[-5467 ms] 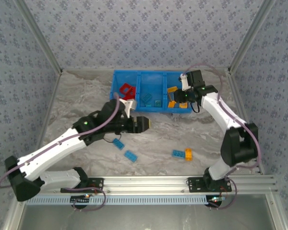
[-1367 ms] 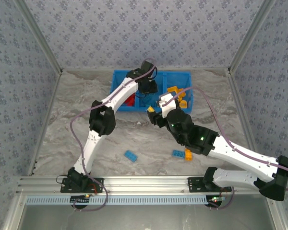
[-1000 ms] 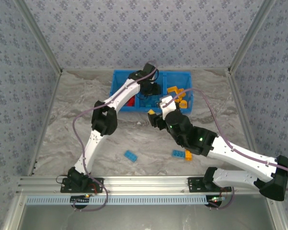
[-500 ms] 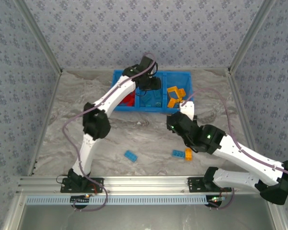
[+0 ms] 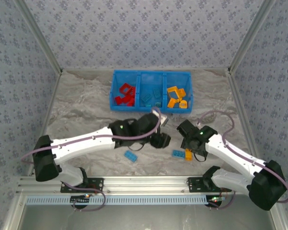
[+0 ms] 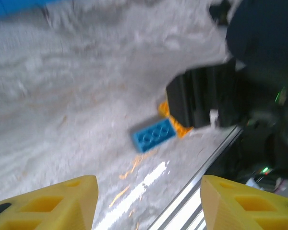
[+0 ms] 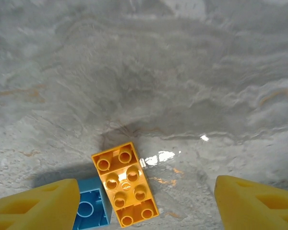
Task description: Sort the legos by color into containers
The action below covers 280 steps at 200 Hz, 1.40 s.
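Observation:
A blue bin (image 5: 111, 94) stands at the back with three containers: red legos (image 5: 126, 94) on the left, blue ones (image 5: 151, 98) in the middle, orange ones (image 5: 177, 98) on the right. On the table lie a blue brick (image 5: 130, 156) and a blue brick (image 5: 177, 153) touching an orange brick (image 5: 188, 154). My right gripper (image 7: 144, 206) hangs open over the orange brick (image 7: 125, 184) and its blue neighbour (image 7: 91, 208). My left gripper (image 6: 149, 206) is open and empty, facing the blue brick (image 6: 153, 134); the right gripper's black body (image 6: 206, 100) partly hides the orange one.
Both arms meet near the front middle of the table, left gripper (image 5: 162, 140) close to right gripper (image 5: 188, 145). The metal rail (image 5: 149, 182) runs along the near edge. Patterned walls enclose the marbled table (image 5: 77, 110).
The left arm has drawn back from the bin's middle compartment to the near table. The right arm has swung down and now sits over the orange and blue bricks.

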Each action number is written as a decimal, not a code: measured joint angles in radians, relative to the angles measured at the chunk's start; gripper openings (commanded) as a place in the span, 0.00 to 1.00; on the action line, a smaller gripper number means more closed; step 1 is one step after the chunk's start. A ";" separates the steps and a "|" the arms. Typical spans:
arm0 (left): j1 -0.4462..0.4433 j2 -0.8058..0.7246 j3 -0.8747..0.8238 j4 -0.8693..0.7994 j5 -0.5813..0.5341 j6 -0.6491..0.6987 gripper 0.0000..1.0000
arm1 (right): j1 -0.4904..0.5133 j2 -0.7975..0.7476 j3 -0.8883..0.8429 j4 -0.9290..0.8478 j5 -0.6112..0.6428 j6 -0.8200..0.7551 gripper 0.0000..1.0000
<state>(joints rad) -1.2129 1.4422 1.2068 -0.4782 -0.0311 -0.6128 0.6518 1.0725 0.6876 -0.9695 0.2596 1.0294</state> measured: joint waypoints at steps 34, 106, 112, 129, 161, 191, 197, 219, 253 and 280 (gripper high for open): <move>-0.062 -0.069 -0.119 0.005 -0.038 -0.038 0.59 | -0.030 0.051 -0.032 0.095 -0.098 -0.023 0.77; -0.185 -0.172 -0.131 0.048 -0.090 -0.024 0.60 | -0.071 0.100 -0.102 0.180 -0.157 -0.028 0.67; -0.189 -0.179 -0.135 0.048 -0.091 -0.024 0.60 | -0.076 0.102 -0.106 0.183 -0.164 -0.030 0.67; -0.189 -0.192 -0.146 0.049 -0.102 -0.024 0.60 | -0.081 0.114 -0.111 0.197 -0.175 -0.032 0.66; -0.188 -0.199 -0.150 0.050 -0.124 -0.024 0.60 | -0.081 0.126 -0.125 0.234 -0.203 -0.031 0.60; -0.188 -0.199 -0.150 0.056 -0.127 -0.024 0.60 | -0.083 0.135 -0.136 0.252 -0.214 -0.022 0.51; -0.188 -0.199 -0.150 0.059 -0.127 -0.024 0.60 | -0.084 0.135 -0.137 0.249 -0.214 -0.022 0.48; -0.188 -0.199 -0.151 0.064 -0.127 -0.024 0.60 | -0.088 0.135 -0.138 0.237 -0.203 -0.009 0.38; -0.188 -0.209 -0.157 0.069 -0.127 -0.024 0.60 | -0.088 0.113 -0.134 0.225 -0.173 -0.002 0.32; -0.188 -0.220 -0.153 0.070 -0.156 -0.023 0.62 | -0.097 0.072 -0.043 0.162 -0.103 -0.034 0.31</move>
<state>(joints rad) -1.4010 1.2221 1.0534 -0.4084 -0.1871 -0.6357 0.5552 1.1446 0.6445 -0.8078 0.1562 0.9955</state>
